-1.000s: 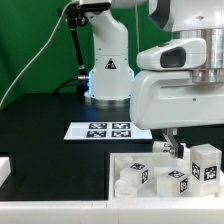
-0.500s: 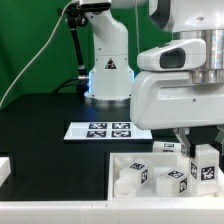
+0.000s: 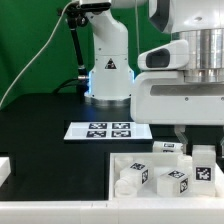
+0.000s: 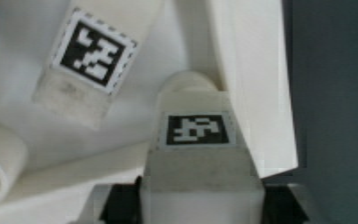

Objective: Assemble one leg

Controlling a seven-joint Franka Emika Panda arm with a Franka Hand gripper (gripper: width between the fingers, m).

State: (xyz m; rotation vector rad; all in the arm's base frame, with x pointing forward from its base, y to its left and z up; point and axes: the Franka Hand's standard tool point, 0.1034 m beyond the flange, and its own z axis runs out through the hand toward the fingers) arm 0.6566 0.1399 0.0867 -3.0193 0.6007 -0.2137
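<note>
1 leg (image 4: 201, 140), judged light, rigid and slick, is straddled by the gripper (image 3: 197, 140); it is pinched.

Materials and finish, for your log.

You see the leg (image 3: 204, 165) (image 4: 201, 140) as white plastic, smooth and matt, with a flat printed black-and-white tag on its face. The tray-like part (image 3: 113, 168) around it looks like the same white matt plastic. The marker board (image 3: 109, 130) reads as thin, flat, paper-like white sheet with matt print. The table (image 3: 40, 140) is black and dull, with almost no reflection. The arm's housing (image 3: 185, 90) is smooth white plastic with a soft sheen. The backdrop (image 3: 30, 40) looks like green matt cloth.
</note>
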